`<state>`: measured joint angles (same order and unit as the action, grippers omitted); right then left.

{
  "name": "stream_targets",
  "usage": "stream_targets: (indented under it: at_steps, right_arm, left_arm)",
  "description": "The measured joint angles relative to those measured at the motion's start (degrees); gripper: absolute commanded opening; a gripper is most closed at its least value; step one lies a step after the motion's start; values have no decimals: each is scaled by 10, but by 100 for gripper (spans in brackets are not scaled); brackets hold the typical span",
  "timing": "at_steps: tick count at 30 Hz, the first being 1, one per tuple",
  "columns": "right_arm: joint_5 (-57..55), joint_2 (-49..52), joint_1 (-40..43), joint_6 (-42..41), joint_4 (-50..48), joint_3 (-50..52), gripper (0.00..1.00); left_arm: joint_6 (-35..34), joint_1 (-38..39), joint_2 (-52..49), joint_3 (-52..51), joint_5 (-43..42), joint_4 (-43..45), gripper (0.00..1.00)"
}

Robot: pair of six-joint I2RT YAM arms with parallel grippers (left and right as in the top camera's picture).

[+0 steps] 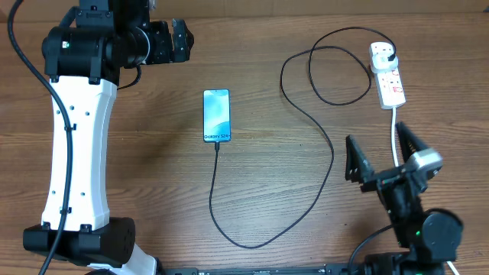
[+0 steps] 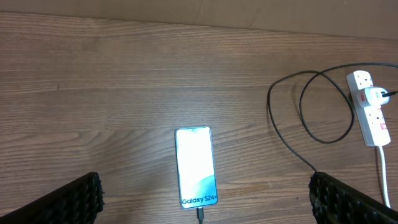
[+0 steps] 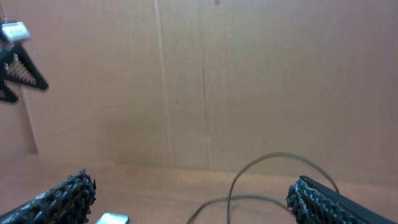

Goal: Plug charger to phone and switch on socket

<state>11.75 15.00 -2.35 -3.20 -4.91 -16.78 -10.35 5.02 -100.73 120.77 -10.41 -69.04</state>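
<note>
Lying between the spread left claw (image 1: 183, 40) and spread right claw (image 1: 376, 134), the phone (image 1: 216, 114) touches neither, charger (image 1: 215, 176) plugged in.

Lab-style test bench — wood-grain table (image 1: 153, 191), cardboard backdrop (image 3: 249, 81), mounted robot arm (image 1: 76, 145).

Even, diffuse light covers the worktop (image 1: 267, 191), leaving only a faint soft shadow beside the left arm (image 1: 76, 145). Ahead of the left end effector (image 2: 205, 198), the phone (image 2: 196, 165) screen glares near-white. The right wrist view is soft and slightly blurred.
</note>
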Motion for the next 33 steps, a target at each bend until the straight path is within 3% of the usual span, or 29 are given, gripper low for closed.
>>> stream_targets:
  at_steps: [16,23,33]
  right_arm:
    - [-13,-134,-8,0,3,154,100]
    - [-16,-143,-8,0,89,157,100]
    - [-12,-143,-8,0,90,157,100]
  left_arm:
    - [0,0,0,0,0,0,100]
    - [0,0,0,0,0,0,100]
    - [0,0,0,0,0,0,100]
